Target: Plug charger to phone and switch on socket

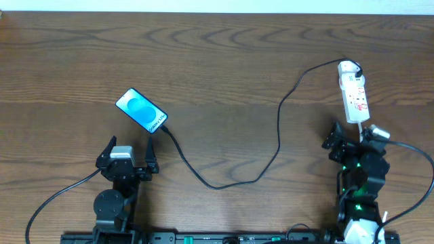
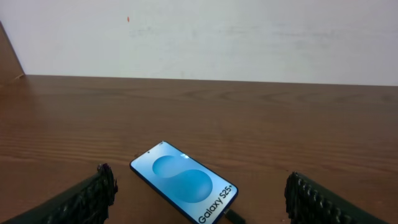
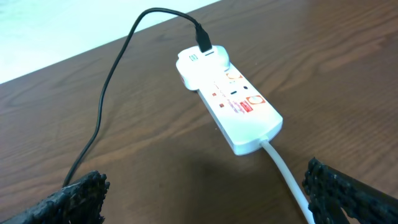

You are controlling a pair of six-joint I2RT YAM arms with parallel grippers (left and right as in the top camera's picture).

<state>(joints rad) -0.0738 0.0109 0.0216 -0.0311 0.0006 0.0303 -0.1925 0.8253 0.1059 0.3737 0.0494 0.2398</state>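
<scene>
Seemingly charger (image 1: 279, 135) sits in phone (image 1: 141, 110) already. Left gripper (image 2: 200, 190), right gripper (image 3: 205, 177): jaws spread, holding nothing. Right shd line one finger over socket (image 3: 239, 106) switch, press straight down gently.

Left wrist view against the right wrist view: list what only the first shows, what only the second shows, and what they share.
Only the left wrist view: the phone, lying flat on the wooden table with its blue screen lit.
Only the right wrist view: the socket, its white cord, and the charger plugged in at its far end.
Both: the table, the charger (only a short bit at the phone's near end in the left view), and open fingers at the bottom corners, the left gripper's fingers and the right gripper's fingers.
</scene>
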